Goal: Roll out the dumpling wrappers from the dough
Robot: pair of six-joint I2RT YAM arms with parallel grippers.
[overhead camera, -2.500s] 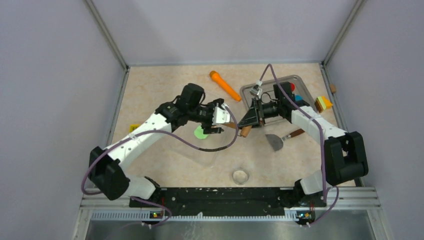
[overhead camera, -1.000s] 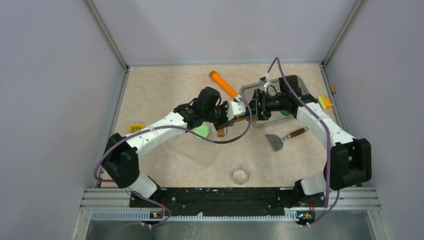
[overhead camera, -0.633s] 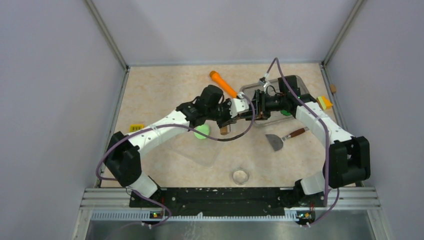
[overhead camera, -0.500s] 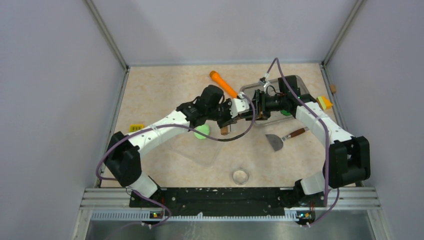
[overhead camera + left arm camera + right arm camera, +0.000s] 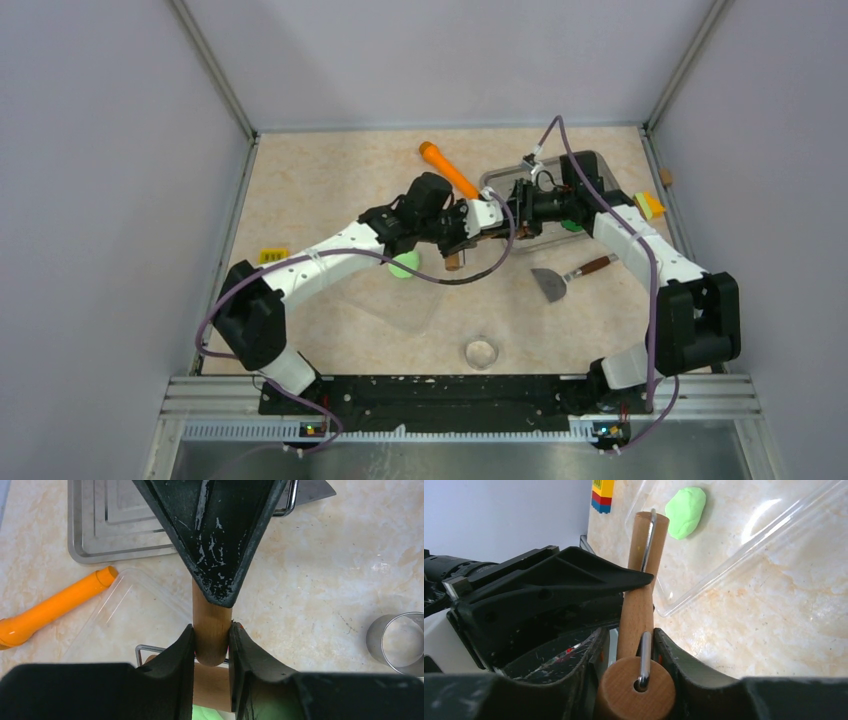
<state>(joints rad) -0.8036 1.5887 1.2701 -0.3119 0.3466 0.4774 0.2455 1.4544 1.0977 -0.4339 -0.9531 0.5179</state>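
Presently, the dough (image 5: pixel 685 511), a single light green oval lump, lies on a clear plastic sheet (image 5: pixel 734 550) on the tabletop (image 5: pixel 325 580), near the left claw (image 5: pixel 211 630) and to its left. Left claw: clamped on the handle of a wooden roller (image 5: pixel 640 615). Right claw (image 5: pixel 629 632): facing the left one, fingers set closely either side of the same handle; a firm grip cannot be confirmed. A metal tray (image 5: pixel 100 540) lies beneath the right claw.
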